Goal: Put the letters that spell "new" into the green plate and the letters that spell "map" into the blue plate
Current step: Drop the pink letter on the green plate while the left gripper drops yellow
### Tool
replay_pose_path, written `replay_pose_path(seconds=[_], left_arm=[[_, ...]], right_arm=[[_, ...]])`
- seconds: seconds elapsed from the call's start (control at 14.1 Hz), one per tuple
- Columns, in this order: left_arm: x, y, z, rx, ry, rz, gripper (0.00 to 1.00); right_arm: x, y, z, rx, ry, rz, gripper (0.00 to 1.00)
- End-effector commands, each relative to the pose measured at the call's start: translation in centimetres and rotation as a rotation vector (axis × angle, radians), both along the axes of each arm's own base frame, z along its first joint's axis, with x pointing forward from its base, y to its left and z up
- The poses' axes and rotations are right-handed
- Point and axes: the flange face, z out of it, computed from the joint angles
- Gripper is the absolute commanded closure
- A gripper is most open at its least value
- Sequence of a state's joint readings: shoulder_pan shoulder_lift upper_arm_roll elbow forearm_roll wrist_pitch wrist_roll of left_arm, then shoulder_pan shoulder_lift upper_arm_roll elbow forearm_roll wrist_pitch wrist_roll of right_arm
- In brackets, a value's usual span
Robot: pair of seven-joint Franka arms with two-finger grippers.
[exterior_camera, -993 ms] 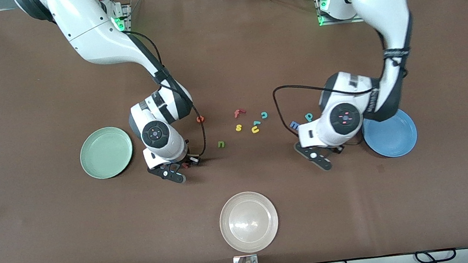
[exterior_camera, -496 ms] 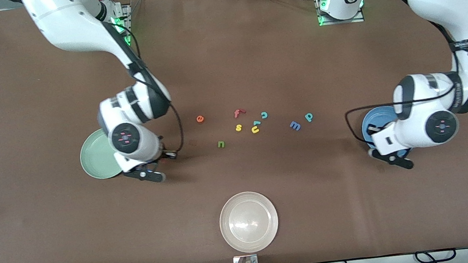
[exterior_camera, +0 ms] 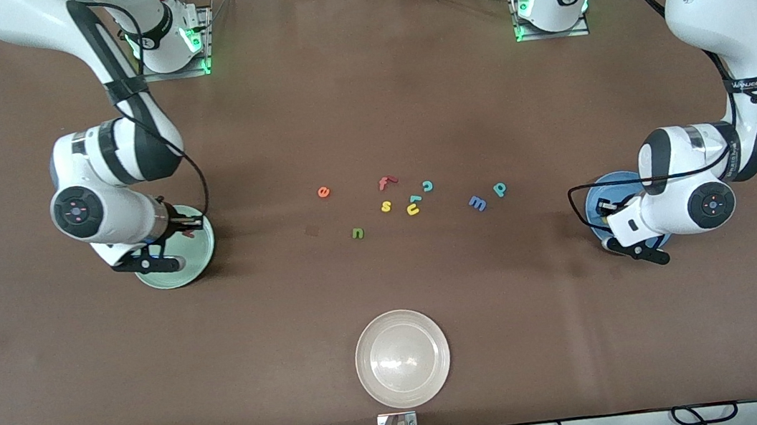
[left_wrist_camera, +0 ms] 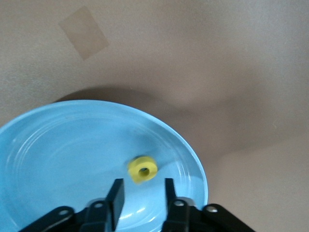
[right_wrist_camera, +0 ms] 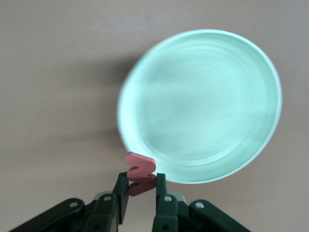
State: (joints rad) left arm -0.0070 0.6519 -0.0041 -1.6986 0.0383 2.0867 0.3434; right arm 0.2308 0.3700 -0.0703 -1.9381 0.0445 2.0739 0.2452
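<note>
A brown table is seen bearing green plate, blue plate, beige plate and scattered toy letters.

table: matt brown, cloth-like, faintly mottled
blue plate: smooth, glossy, plastic-looking
green plate: smooth, soft sheen
yellow a: matt, foam-like
w: matt, pinkish-red, foam-like

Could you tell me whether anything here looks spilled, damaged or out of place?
Nothing stands out. The yellow a lies in the blue plate below the open left gripper, and the right gripper holds the w at the green plate's rim.
</note>
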Motion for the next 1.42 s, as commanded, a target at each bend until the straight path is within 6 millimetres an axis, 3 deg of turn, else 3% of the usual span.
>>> replay_pose_path(seconds=[0.0, 0.14, 0.28, 0.5, 0.57, 0.64, 0.78, 0.99, 1.21, 1.35], left_arm=[[0.0, -0.3, 1.0, 0.012, -0.013, 0.002, 0.00], [-0.2, -1.6, 2.4, 0.015, 0.008, 0.035, 0.00], [-1.0, -6.1, 4.8, 0.017, 0.036, 0.123, 0.00], [-2.3, -12.4, 5.6, 0.067, 0.066, 0.345, 0.00], [-2.6, -13.8, 5.7, 0.096, 0.067, 0.453, 0.00], [-3.0, -15.6, 5.7, 0.111, 0.070, 0.534, 0.00], [-3.4, -17.9, 5.6, 0.117, 0.087, 0.716, 0.00], [-3.5, -19.2, 4.7, 0.094, 0.109, 0.907, 0.00], [-5.4, -23.0, 3.0, 0.073, 0.087, 1.090, 0.00], [-7.5, -26.1, 1.4, 0.064, 0.061, 1.123, 0.00]], right_arm=[[-1.2, -2.2, -2.2, 0.017, -0.016, 0.023, 0.99], [-0.9, -2.9, -3.9, 0.016, -0.018, 0.031, 0.99], [-0.1, -3.9, -5.8, -0.003, -0.058, 0.039, 0.99], [0.1, -4.2, -8.7, -0.001, -0.082, 0.049, 0.95], [0.1, -4.5, -9.1, -0.001, -0.082, 0.047, 0.75], [0.1, -4.7, -8.9, 0.000, -0.082, 0.025, 0.06], [0.7, -3.8, -5.2, 0.006, -0.103, 0.026, 0.00], [2.8, 0.5, 0.8, 0.007, -0.063, 0.010, 0.00], [1.7, 7.1, 1.3, 0.017, -0.066, 0.021, 0.00], [-0.1, 13.2, 0.5, 0.022, -0.073, 0.108, 0.00]])
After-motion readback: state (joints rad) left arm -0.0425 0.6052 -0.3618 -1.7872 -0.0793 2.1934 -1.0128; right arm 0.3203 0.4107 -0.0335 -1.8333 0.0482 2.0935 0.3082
